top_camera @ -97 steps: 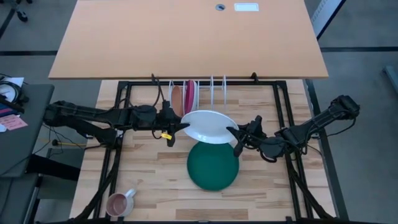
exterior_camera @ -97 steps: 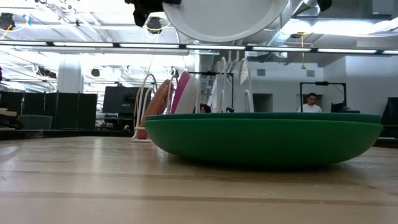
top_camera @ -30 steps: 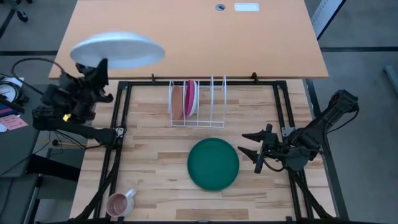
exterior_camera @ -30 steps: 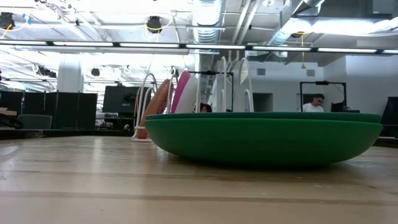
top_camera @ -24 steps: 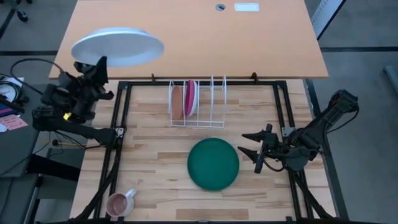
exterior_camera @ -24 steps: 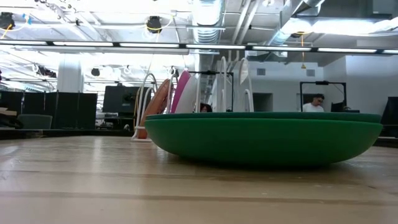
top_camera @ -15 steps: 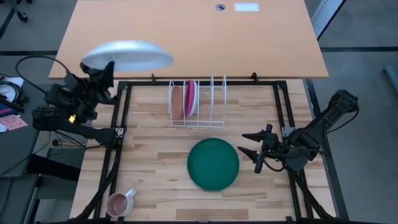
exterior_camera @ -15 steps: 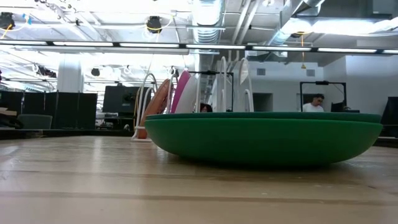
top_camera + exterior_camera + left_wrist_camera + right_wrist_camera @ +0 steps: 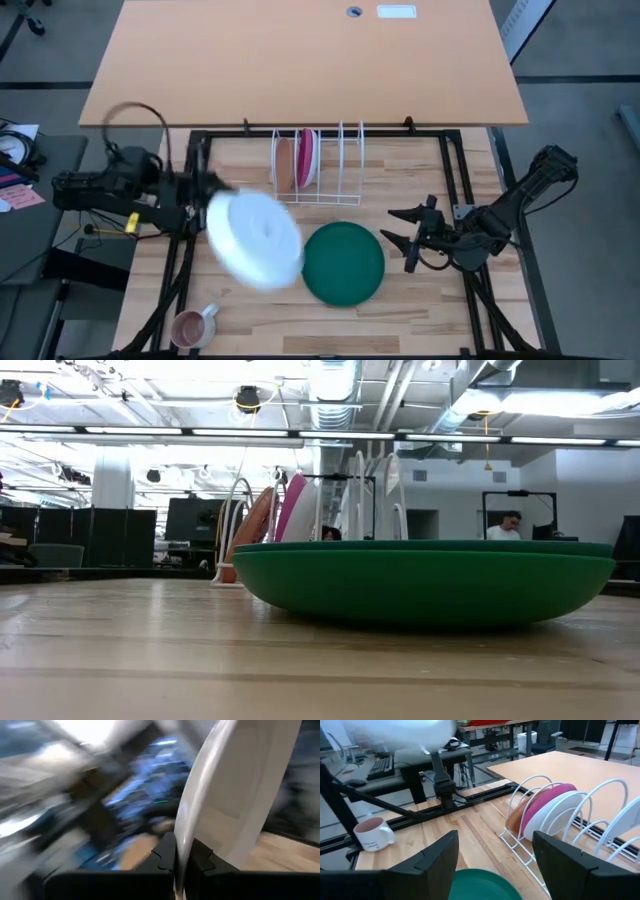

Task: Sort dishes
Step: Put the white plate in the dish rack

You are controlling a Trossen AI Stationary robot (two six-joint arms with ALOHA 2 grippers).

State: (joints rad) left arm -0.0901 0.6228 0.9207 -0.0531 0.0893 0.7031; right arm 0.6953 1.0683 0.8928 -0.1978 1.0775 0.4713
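Your left hand (image 9: 176,865) grips the white plate (image 9: 255,238) by its rim, underside up, left of the green plate (image 9: 343,263); your right hand (image 9: 400,232) gapes wide.

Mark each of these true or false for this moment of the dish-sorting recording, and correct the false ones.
1. The left gripper is shut on the white plate. True.
2. The dark green plate stands in the wire rack. False: it lies flat on the table, in front of the rack.
3. The right gripper is open and holds nothing. True.
4. The pink mug sits inside the rack. False: it stands near the table's front left corner.
5. The rack holds an orange-brown plate and a magenta plate. True.
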